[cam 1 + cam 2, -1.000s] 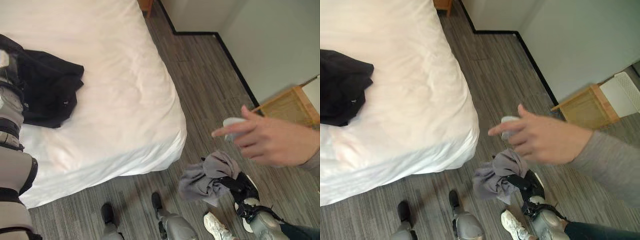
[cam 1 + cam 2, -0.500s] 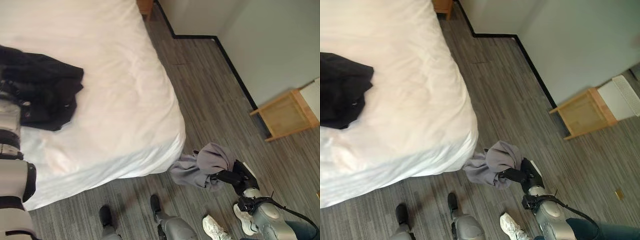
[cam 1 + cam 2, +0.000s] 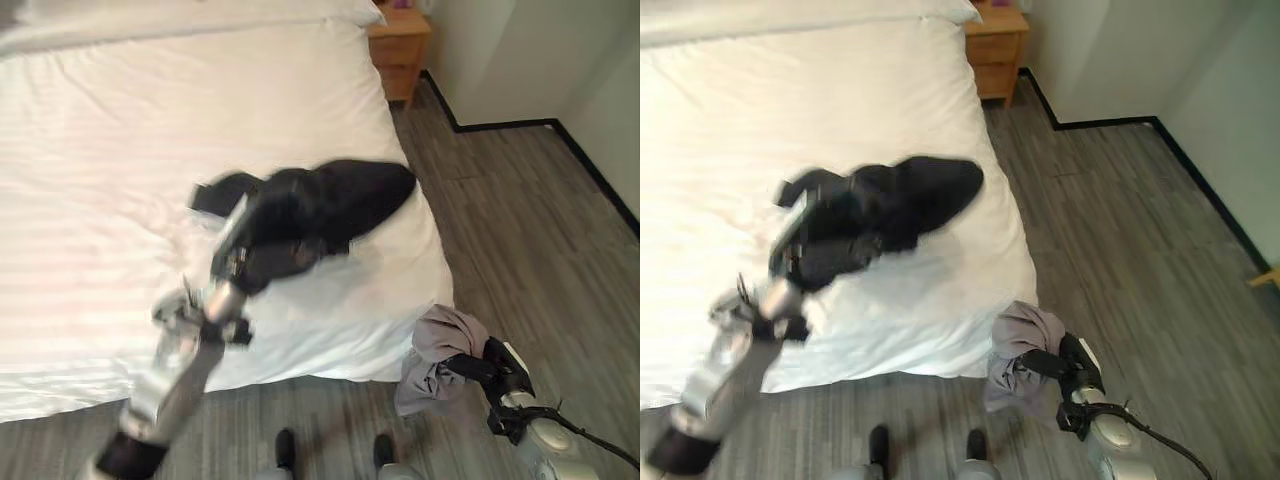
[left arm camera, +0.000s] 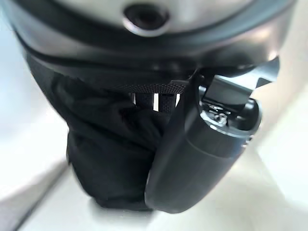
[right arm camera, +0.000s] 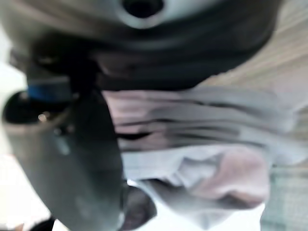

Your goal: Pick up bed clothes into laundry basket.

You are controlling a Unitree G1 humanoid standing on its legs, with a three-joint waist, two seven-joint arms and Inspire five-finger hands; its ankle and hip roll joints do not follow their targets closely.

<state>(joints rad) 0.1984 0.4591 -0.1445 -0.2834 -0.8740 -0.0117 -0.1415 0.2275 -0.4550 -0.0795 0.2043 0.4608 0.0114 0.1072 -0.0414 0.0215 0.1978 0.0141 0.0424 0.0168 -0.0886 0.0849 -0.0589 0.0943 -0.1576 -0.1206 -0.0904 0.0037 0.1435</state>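
Observation:
A black garment [image 3: 345, 195] is held up over the white bed [image 3: 110, 150] near its right edge. My left hand [image 3: 262, 250] grips its near end. In the left wrist view the thumb [image 4: 202, 159] is curled against black cloth [image 4: 106, 159] gathered in the palm. A grey garment [image 3: 432, 345] hangs over the floor just off the bed's near right corner, and my right hand [image 3: 492, 368] is shut on it. Up close, the right wrist view has the grey folds [image 5: 202, 159] pressed against that hand.
A wooden nightstand [image 3: 400, 45] stands at the bed's far right corner. A wall with black skirting [image 3: 500, 125] runs along the right. Grey plank floor [image 3: 530, 230] lies open between the bed and that wall.
The camera has swung toward the bed. A person's hand seen a second ago is gone. My left arm has lifted the black garment. The right hand keeps the grey garment.

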